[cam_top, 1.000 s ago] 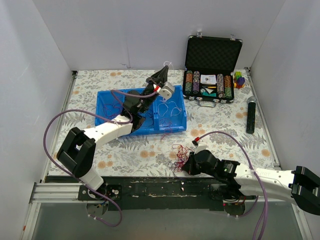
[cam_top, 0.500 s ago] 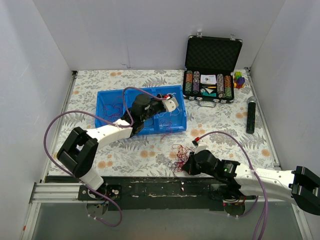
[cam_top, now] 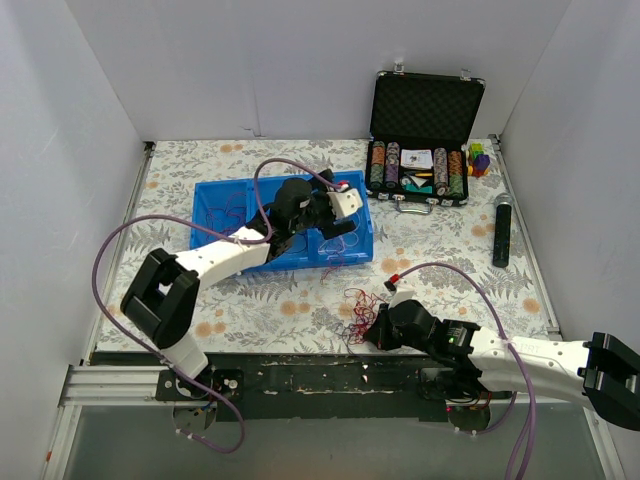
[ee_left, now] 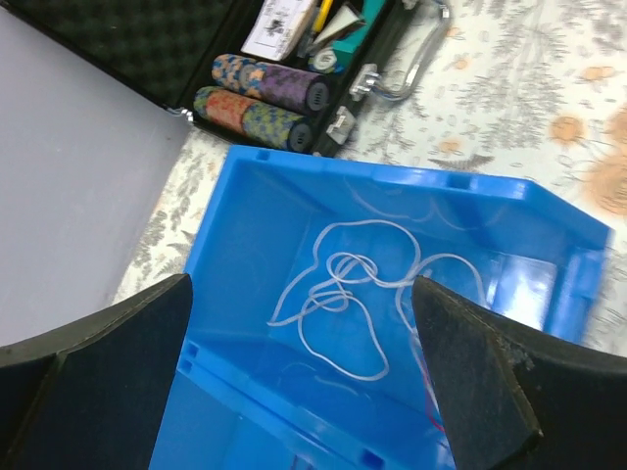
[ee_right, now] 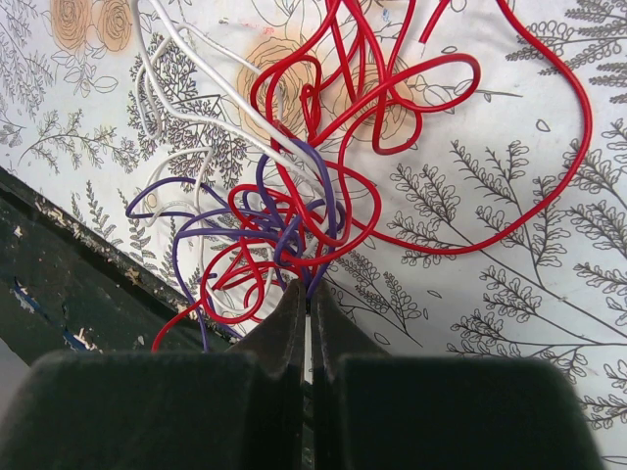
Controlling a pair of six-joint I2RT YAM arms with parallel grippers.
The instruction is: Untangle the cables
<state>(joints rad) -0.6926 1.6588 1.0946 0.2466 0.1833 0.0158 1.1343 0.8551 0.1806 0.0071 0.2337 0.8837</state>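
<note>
While the left jaws hang spread wide over the right compartment of the blue bin (cam_top: 228,184), with nothing between them, the right jaws are pressed tight together on the cables (cam_top: 357,308). These lie in a heap on the surface (cam_top: 250,300) just in front of the bin's right front corner. Seen from the right wrist, that heap is a knot of thin loops, mostly red with some purple and white. Several strands run straight into the tip of the closed jaws (which strand is actually pinched cannot be told, though a sliver of white shows in the seam). The loops spread out flat on the flowered cloth on the bin's side of the jaws.

Inside the bin's right compartment, directly below the open left jaws, a white cable (ee_left: 343,266) lies on the floor in loose curls with a small knot near its middle. Neither jaw touches it. The bin's left compartment holds red strands (cam_top: 228,212), scattered over its floor.

Beyond the bin's far right corner stands an open chip case (cam_top: 425,150), lid up, with rows of coloured chips along its tray. Further right of the bin, well apart from it, a dark cylinder (cam_top: 501,230) lies on the surface, and a few coloured blocks (cam_top: 480,158) sit beside the case.
</note>
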